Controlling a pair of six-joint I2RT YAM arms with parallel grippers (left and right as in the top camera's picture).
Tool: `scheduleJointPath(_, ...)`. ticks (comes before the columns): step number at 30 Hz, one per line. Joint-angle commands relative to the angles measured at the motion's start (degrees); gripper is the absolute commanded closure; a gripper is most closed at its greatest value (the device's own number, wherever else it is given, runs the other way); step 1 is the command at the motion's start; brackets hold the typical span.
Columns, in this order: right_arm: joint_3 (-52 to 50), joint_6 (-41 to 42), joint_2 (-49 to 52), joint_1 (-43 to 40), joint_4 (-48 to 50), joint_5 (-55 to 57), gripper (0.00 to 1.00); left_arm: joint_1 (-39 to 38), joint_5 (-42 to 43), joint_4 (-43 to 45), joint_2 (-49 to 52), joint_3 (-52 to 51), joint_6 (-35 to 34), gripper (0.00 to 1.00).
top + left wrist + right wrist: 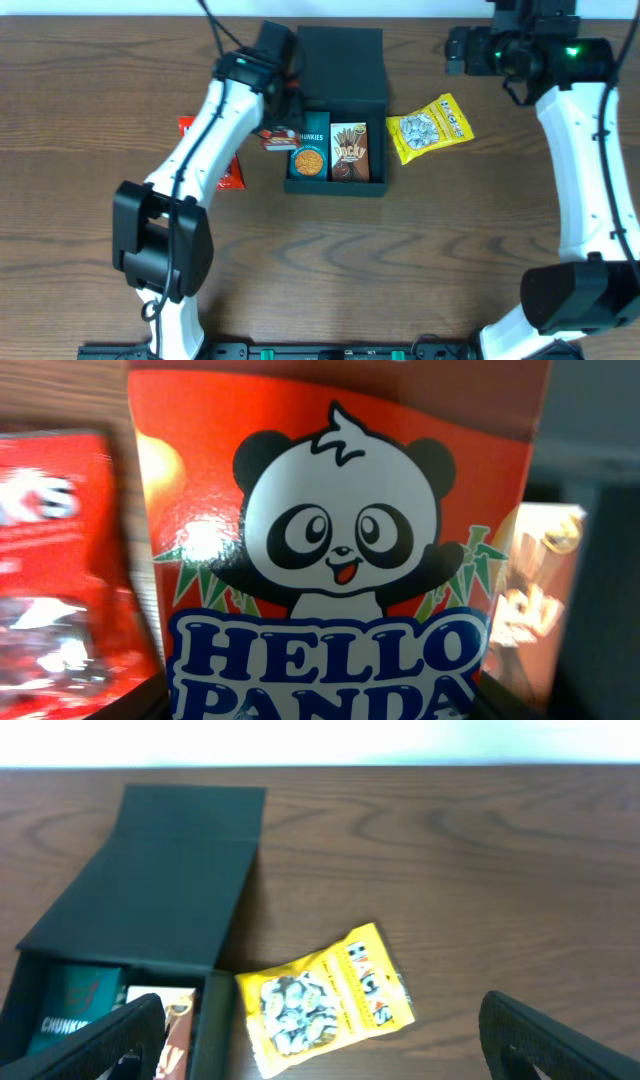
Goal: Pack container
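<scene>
The container (340, 75) is a dark teal-green box lying with its flap lid open at the back. Inside it lie a teal cookie packet (309, 150) and a brown Pocky box (349, 152). My left gripper (280, 125) hangs just left of the container's front, shut on a red Hello Panda box (335, 520) that fills the left wrist view. A yellow snack packet (430, 127) lies on the table to the right of the container. My right gripper (458, 50) stands open and high at the far right; in its wrist view the yellow packet (320, 995) lies below the fingers.
A red snack packet (228, 170) lies left of the container, partly under my left arm. The table's far edge runs along the top of the overhead view.
</scene>
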Motion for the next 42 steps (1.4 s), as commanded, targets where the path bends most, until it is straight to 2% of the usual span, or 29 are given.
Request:
scheduleJointPath(1, 0.81, 1.81, -0.63, -3.13, 0.17, -1.29, 0.01, -2.89, 0.15, 0.63, -0.09, 0.79, 0.59, 0.36)
scheduleJointPath(11, 0.81, 1.77, -0.63, -5.66, -0.33, -5.68, 0.01, -7.34, 0.22, 1.27, 3.54, 0.74, -0.79, 0.35)
scheduleJointPath(17, 0.81, 1.09, -0.63, -5.66, -1.33, -5.6, 0.01, -7.34, 0.13, 0.46, 4.98, 0.81, -2.05, 0.43)
scheduleJointPath(20, 0.79, 1.09, -0.61, -5.66, -1.88, -5.42, 0.01, -7.34, -0.46, 1.62, 3.87, 1.03, -2.03, 0.43)
scheduleJointPath(27, 0.79, 1.11, -0.61, -5.66, -2.29, -5.44, 0.01, -7.34, -4.79, 1.27, 0.46, 4.04, -2.01, 0.32)
scheduleJointPath(30, 0.79, 1.09, -0.61, -5.66, -2.62, -5.44, 0.01, -7.37, -4.74, 1.64, -1.31, 4.48, -2.03, 0.3)
scheduleJointPath(31, 0.79, 1.09, -0.61, -5.66, -2.67, -5.44, 0.01, -7.48, -4.48, 2.05, -1.99, 4.61, -2.08, 0.34)
scheduleJointPath(32, 0.79, 1.09, -0.61, -5.66, -2.67, -5.44, 0.01, -7.67, -3.69, 2.4, -2.6, 4.61, -2.03, 0.42)
scheduleJointPath(34, 0.79, 1.09, -0.61, -5.66, -2.64, -5.44, 0.01, -8.28, -2.08, 3.3, -3.39, 4.61, -1.99, 0.69)
scheduleJointPath(35, 0.79, 1.11, -0.61, -5.66, -2.6, -5.44, 0.01, -8.7, -1.66, 3.63, -3.48, 4.61, -1.99, 0.87)
scheduleJointPath(36, 0.79, 1.11, -0.61, -5.66, -2.56, -5.44, 0.01, -9.25, -1.29, 3.87, -3.37, 4.59, -1.99, 0.94)
scheduleJointPath(42, 0.79, 1.14, -0.61, -5.66, -2.64, -5.44, 0.01, -10.8, 4.39, 4.24, 0.17, 4.44, -1.99, 0.94)
